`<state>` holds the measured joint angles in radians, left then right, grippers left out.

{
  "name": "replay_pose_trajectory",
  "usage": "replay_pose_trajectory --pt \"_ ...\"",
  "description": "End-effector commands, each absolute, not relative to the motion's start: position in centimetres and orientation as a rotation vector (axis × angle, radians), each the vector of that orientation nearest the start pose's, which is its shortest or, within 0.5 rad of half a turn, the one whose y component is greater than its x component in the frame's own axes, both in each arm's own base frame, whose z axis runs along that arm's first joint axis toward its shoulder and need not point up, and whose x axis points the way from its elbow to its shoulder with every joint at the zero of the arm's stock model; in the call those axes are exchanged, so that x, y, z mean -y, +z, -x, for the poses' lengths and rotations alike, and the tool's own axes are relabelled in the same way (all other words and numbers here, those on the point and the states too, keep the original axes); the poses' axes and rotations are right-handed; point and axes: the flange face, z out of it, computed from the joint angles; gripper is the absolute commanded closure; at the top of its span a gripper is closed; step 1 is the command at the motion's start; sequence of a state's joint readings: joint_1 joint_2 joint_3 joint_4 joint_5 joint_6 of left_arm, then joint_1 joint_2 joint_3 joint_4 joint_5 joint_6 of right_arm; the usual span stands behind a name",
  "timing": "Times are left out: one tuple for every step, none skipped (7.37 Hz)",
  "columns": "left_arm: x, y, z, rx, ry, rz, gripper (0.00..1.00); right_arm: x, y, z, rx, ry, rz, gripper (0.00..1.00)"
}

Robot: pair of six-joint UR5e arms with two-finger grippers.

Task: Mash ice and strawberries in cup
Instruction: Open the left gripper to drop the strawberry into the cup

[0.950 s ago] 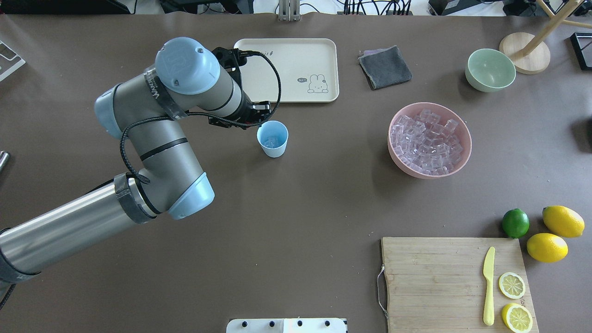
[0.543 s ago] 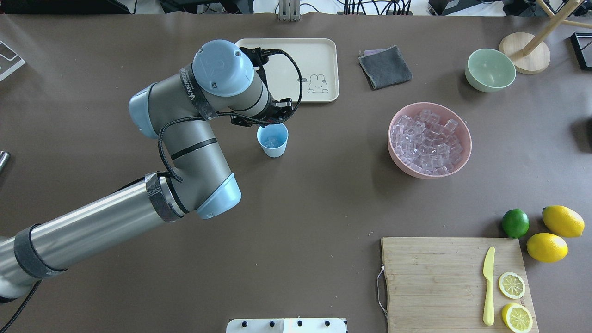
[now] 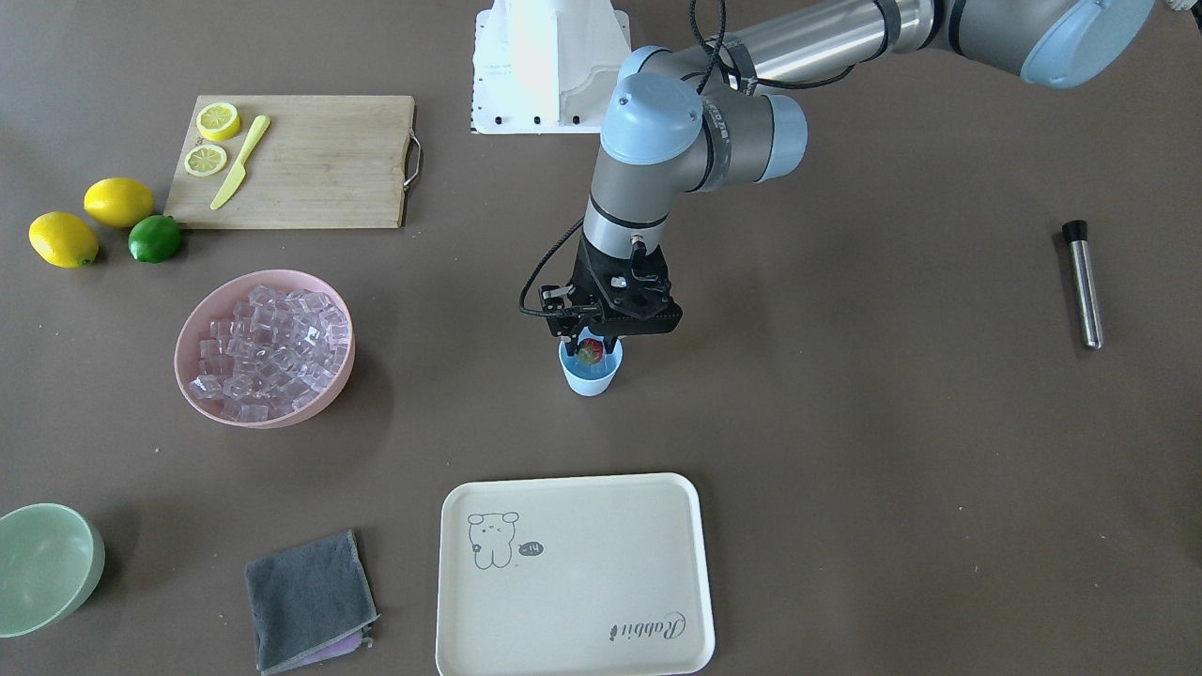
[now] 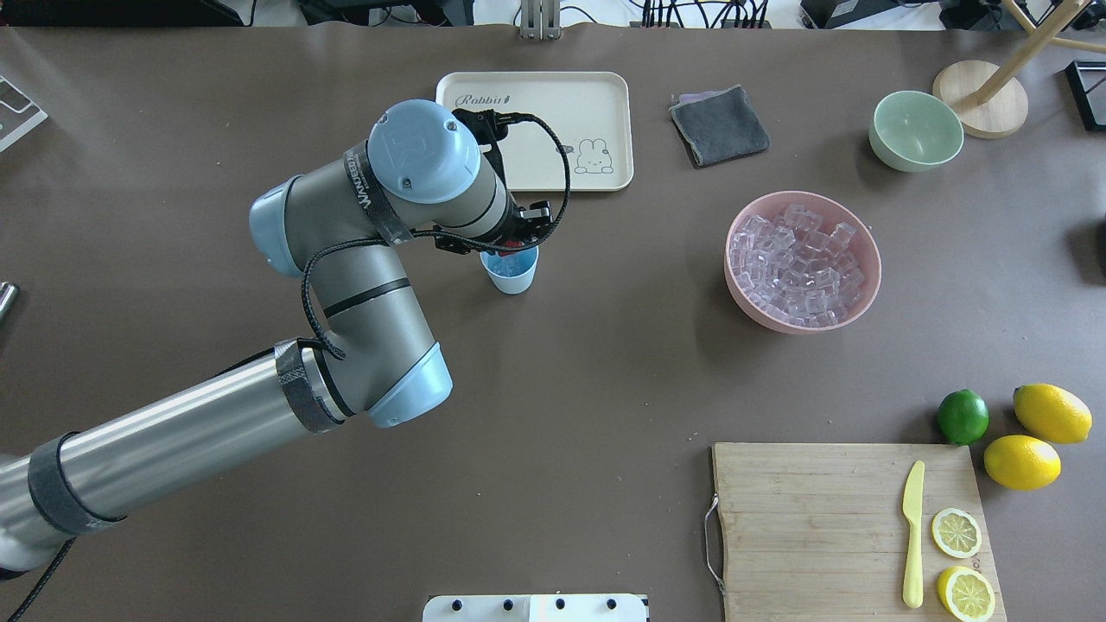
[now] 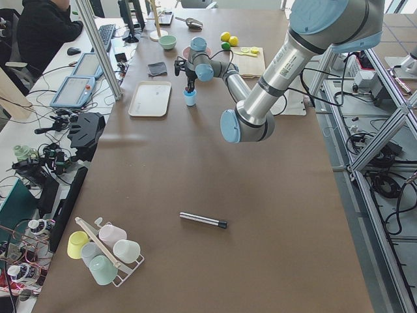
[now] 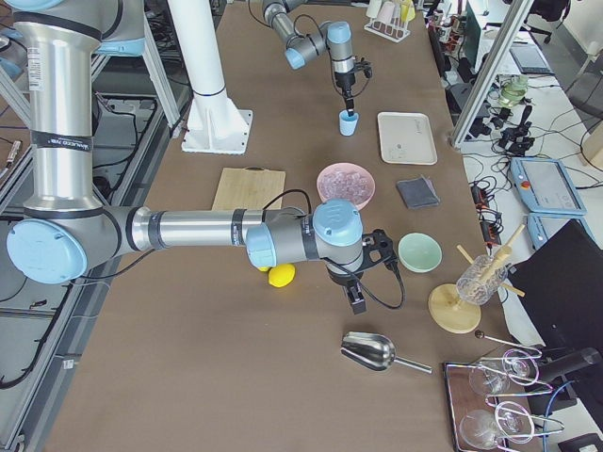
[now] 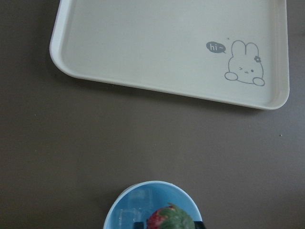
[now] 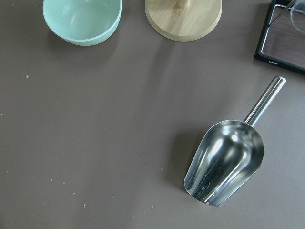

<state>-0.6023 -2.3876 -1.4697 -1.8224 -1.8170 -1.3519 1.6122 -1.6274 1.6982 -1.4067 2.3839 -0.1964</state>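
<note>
Left hand point(image 3: 592, 345) with strawberry point(image 3: 589, 353) over cup point(image 3: 592, 378)

Left arm point(image 4: 173, 436) comes in from robot's left, forearm stretched long and diagonal over surface point(image 4: 605, 363). Wrist joints folded, last link vertical. Left hand point(image 3: 590, 345) points straight down, fingers opening around strawberry point(image 3: 590, 353), tips at mouth of cup point(image 3: 592, 377).

Right arm point(image 6: 188, 229): upper link upright, forearm level and low over surface, wrist bent forward. Right hand point(image 6: 356, 301) points down, clear of surface. Fingers seen only from side camera, so spread unreadable.
</note>
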Motion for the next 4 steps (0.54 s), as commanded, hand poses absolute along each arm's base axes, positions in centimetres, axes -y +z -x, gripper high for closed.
replay_pose_trajectory --pt "50.1 19.2 -52.6 -0.975 -0.231 -0.177 0.03 47.8 60.2 -8.1 0.779 -0.242 -0.318 0.01" --pt "50.5 21.8 -49.4 -0.969 -0.251 -0.171 0.03 47.8 60.2 -8.0 0.777 -0.243 -0.317 0.01" --pt "50.8 25.6 -45.3 -0.960 -0.207 -0.129 0.03 47.7 60.2 -8.1 0.777 -0.244 -0.320 0.01" --pt "50.9 29.9 -40.9 -0.923 -0.174 -0.145 0.03 47.3 59.9 -8.1 0.776 -0.244 -0.324 0.01"
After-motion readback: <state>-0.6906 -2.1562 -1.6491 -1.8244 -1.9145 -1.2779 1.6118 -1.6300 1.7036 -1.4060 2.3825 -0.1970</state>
